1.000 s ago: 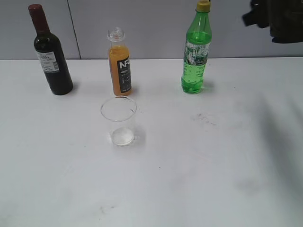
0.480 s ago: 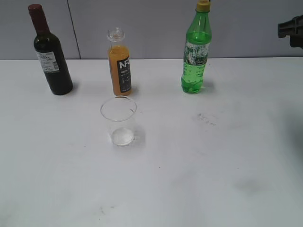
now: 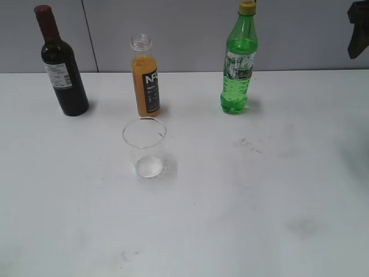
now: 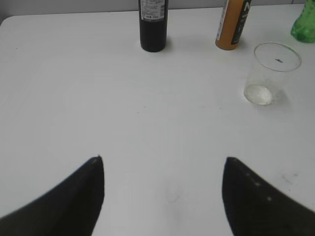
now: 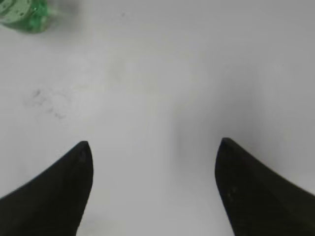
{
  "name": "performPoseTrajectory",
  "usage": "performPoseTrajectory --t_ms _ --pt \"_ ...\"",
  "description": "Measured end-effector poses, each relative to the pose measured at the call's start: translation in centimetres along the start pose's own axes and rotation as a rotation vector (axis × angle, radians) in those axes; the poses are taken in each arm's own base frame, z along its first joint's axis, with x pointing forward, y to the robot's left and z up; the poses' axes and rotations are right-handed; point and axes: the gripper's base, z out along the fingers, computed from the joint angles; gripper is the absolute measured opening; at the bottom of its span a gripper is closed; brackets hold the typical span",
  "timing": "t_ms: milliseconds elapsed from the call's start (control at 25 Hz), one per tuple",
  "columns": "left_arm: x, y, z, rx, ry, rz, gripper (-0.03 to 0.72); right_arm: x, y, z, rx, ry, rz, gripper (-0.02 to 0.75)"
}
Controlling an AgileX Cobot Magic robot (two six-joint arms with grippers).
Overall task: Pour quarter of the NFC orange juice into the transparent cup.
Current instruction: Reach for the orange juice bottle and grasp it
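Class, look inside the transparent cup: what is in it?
The transparent cup appears empty: only its clear base shows through. No orange juice has reached it. Nothing covers its inside.

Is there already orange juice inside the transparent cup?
No, the transparent cup stands empty and colourless in front of the full NFC orange juice.

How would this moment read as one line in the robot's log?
stage: before pickup | left hand: open, empty | right hand: open, empty | NFC orange juice: upright, uncapped, untouched | transparent cup: upright, no juice
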Motion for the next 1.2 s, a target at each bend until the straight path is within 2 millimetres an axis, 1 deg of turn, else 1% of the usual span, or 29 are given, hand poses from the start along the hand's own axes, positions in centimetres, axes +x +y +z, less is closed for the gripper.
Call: performPoseTrajectory --t_ms 120,280,440,560,640,800,1040,1200 --pt "0.0 0.0 0.0 0.000 0.000 0.000 0.569 0.1 0.2 -0.7 -0.052 0.034 -0.061 0.592" --pt "0.0 0.0 0.0 0.000 0.000 0.000 0.569 0.7 0.1 -2.0 -0.063 0.065 -0.121 0.592" --pt "0.0 0.0 0.0 0.000 0.000 0.000 0.569 1.3 -0.2 -4.5 -0.042 0.008 -0.120 0.592" --pt "0.0 0.0 0.0 0.000 0.000 0.000 0.569 2.8 -0.4 -6.7 -0.037 -0.027 -0.092 0.592" --pt "0.0 0.0 0.0 0.000 0.000 0.000 0.569 4.3 -0.5 -7.9 -0.037 -0.041 -0.070 0.592" --pt "0.0 0.0 0.0 0.000 0.000 0.000 0.569 8.0 -0.5 -8.7 -0.038 -0.027 -0.043 0.592" --pt "0.0 0.0 0.0 0.000 0.000 0.000 0.569 13.9 -0.4 -8.2 -0.039 -0.052 -0.034 0.592" --pt "0.0 0.0 0.0 0.000 0.000 0.000 0.569 17.7 -0.3 -8.5 -0.042 -0.088 -0.019 0.592"
